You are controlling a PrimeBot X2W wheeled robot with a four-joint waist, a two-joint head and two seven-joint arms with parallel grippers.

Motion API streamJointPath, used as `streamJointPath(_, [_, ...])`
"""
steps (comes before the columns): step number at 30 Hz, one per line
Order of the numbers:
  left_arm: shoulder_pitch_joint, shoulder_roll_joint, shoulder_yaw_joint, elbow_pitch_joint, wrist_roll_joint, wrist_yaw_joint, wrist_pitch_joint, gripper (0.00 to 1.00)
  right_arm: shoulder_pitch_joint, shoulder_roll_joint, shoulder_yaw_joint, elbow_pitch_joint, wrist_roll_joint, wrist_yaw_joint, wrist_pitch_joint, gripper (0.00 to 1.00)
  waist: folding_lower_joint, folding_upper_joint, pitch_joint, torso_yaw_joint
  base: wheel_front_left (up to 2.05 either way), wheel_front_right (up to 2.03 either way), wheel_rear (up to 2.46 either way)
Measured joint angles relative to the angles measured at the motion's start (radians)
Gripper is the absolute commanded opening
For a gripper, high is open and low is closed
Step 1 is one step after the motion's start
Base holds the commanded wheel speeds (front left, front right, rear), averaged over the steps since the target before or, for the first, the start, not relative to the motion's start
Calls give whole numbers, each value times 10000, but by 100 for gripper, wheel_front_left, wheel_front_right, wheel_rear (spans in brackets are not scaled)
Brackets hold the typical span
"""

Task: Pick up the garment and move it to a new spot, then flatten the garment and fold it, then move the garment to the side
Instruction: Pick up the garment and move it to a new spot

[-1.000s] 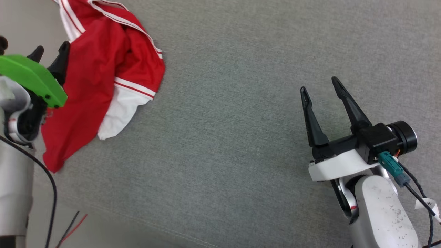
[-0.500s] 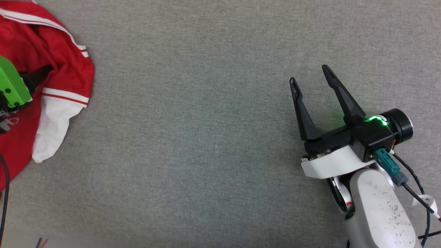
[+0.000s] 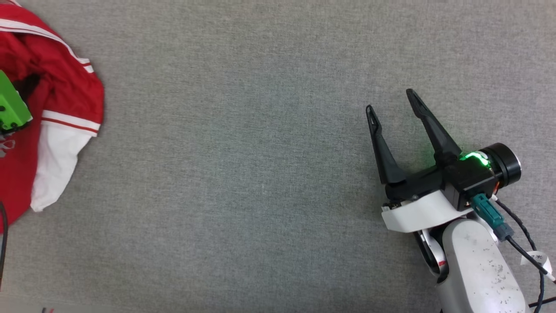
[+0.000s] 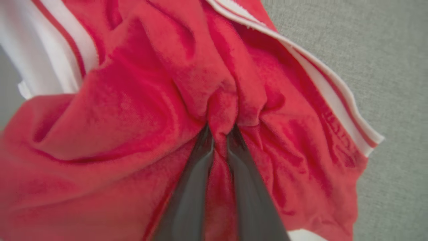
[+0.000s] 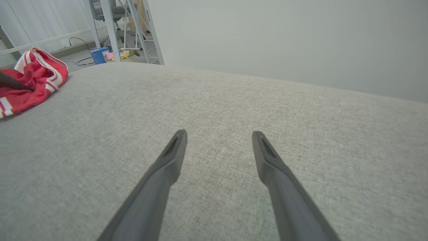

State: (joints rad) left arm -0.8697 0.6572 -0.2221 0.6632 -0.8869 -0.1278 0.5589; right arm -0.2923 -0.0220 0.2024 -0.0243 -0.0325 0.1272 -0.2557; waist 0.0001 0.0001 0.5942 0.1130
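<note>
The garment (image 3: pixel 65 100) is a red shirt with a white sleeve and red-white striped trim. It lies crumpled at the far left of the grey cushion. In the left wrist view my left gripper (image 4: pixel 220 129) is shut on a bunched fold of the garment's red cloth (image 4: pixel 133 100). Its green cover (image 3: pixel 11 108) shows at the left edge of the head view, with the fingertips buried in the folds. My right gripper (image 3: pixel 390 101) hovers open over bare cushion at the right, far from the garment (image 5: pixel 30 80), with nothing between its fingers (image 5: pixel 219 134).
The grey woven cushion (image 3: pixel 239 152) spreads wide between the two arms. Its front edge (image 3: pixel 130 306) runs along the bottom of the head view. Beyond the far edge, the right wrist view shows metal frame legs (image 5: pixel 110 30), a blue box (image 5: pixel 99 55) and floor cables.
My left gripper has closed on a fold of the garment, pinching the red cloth. The head camera has swung right. The right gripper stays open in much the same place.
</note>
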Motion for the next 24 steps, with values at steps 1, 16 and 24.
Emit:
streamJointPath(1, [45,-15,-48,-15,-67,0,-192,0,38,0,-6,23,2,0,0,100,0,0,-86,32,0,0,0])
streamJointPath(16, [434,54,-408,-2337,-255,0,-2581,0,605,-2,-454,441,520,-2,0,100,-1,0,-1929,497,0,0,0])
streamJointPath(24, [551,-439,-849,-4291,-286,504,-1971,0,1011,2,-539,523,941,0,0,100,-2,0,-2976,626,0,0,0])
